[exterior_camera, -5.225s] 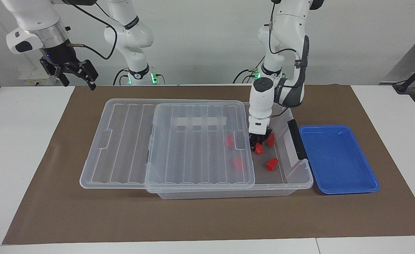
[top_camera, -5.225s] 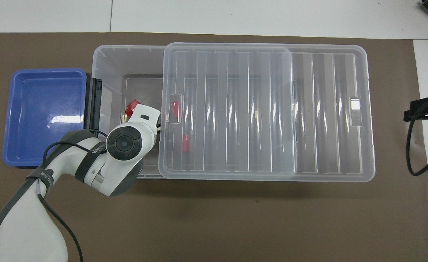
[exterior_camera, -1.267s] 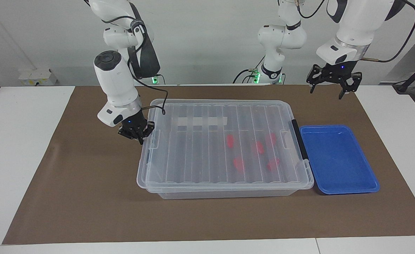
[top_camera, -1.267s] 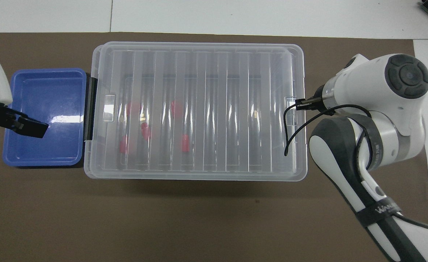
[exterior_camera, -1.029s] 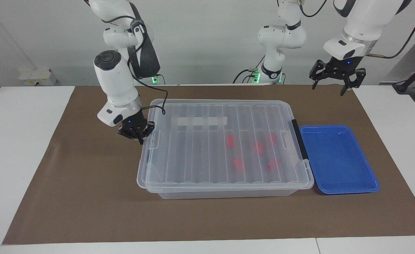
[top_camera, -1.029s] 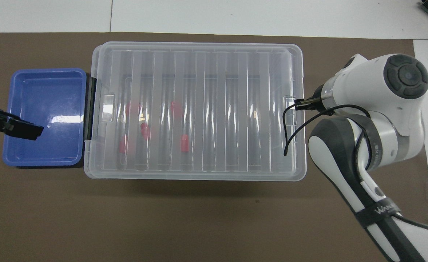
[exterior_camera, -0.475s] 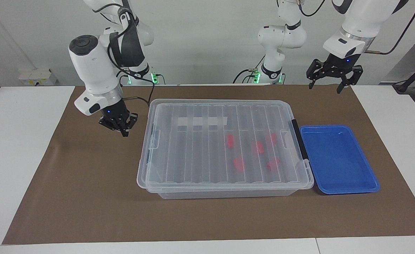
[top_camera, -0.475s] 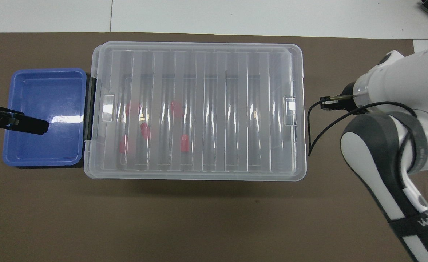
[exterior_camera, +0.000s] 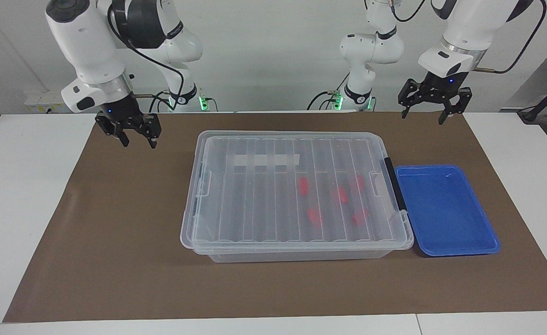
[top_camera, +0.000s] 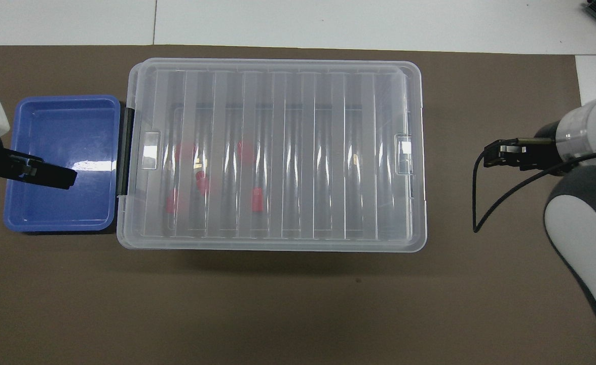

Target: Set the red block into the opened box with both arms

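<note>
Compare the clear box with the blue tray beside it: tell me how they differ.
The box is clear, while the blue tray is opaque blue. The box is the larger and deeper; the tray is shallow. The box is shut under a ribbed lid, while the tray has no lid. Red blocks lie in the box; nothing shows in the tray. Both are rectangular and rest on the brown mat.

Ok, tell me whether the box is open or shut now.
Shut: the ribbed lid covers the whole box, edges lined up all round, red blocks showing through it.
</note>
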